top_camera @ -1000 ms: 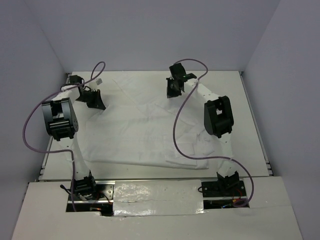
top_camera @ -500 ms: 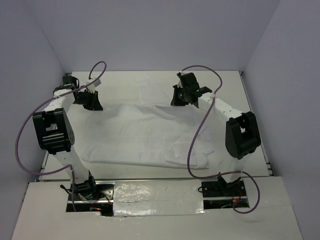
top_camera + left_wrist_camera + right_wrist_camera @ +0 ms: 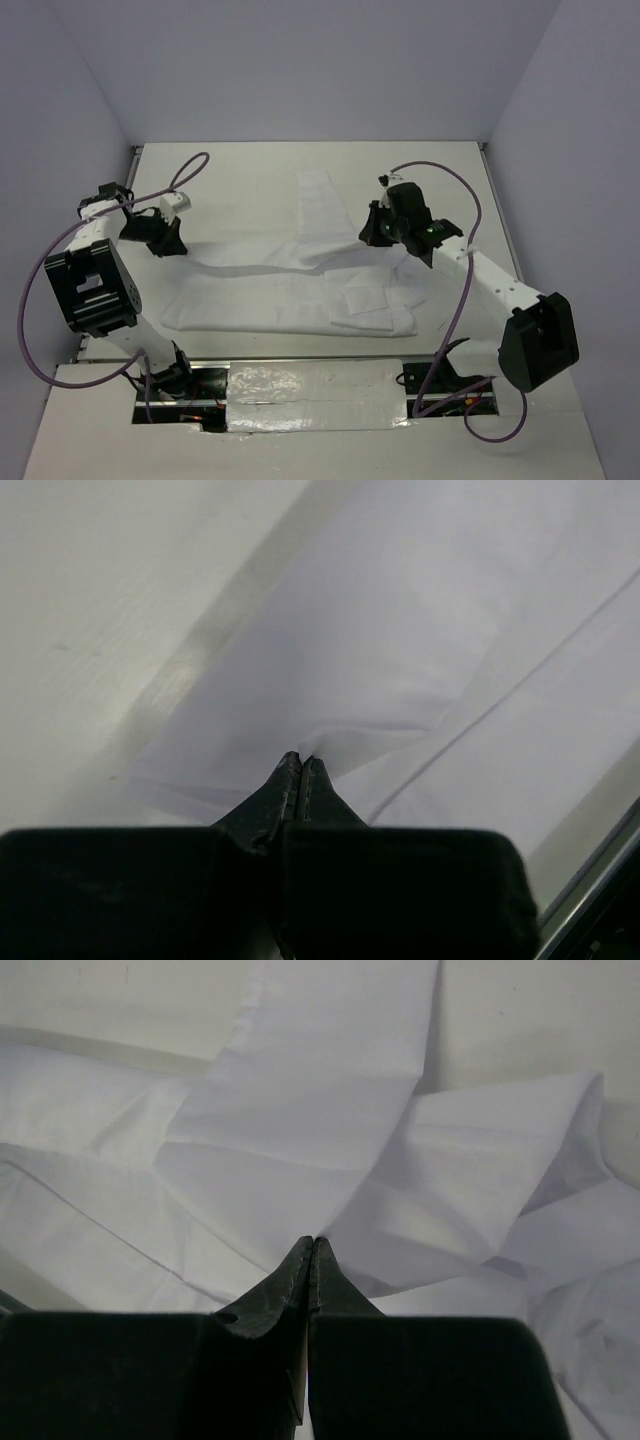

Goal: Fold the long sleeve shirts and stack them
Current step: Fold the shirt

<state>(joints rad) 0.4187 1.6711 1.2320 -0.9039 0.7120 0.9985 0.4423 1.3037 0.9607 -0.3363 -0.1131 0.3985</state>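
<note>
Left side. My left gripper [image 3: 166, 241] is clenching a pinch of the shirt [image 3: 270, 295] close to the left edge of the tabletop [image 3: 230, 165], about midway between its near and far edges. In the left wrist view the jaws are meeting tip to tip with white cloth caught between them. The fabric is fanning away from the tips, a seam is running diagonally across it, and bare tabletop is showing to its left. A shadow is lying under the pinched edge, so it appears to be hanging slightly above the surface.

Centre. The shirt is lying wrinkled across the near half of the tabletop, its lower layer spreading along the near edge. One sleeve [image 3: 318, 205] is stretching flat toward the far edge, between my two grippers.

Right side. My right gripper [image 3: 373, 232] is clenching a fold of the shirt just right of centre. In the right wrist view its jaws are pressing together on the cloth, with the sleeve lying straight ahead.

Surroundings. The left purple cable [image 3: 21, 320] is looping out past the left edge. The right purple cable [image 3: 437, 165] is arching over the far right part of the tabletop.
</note>
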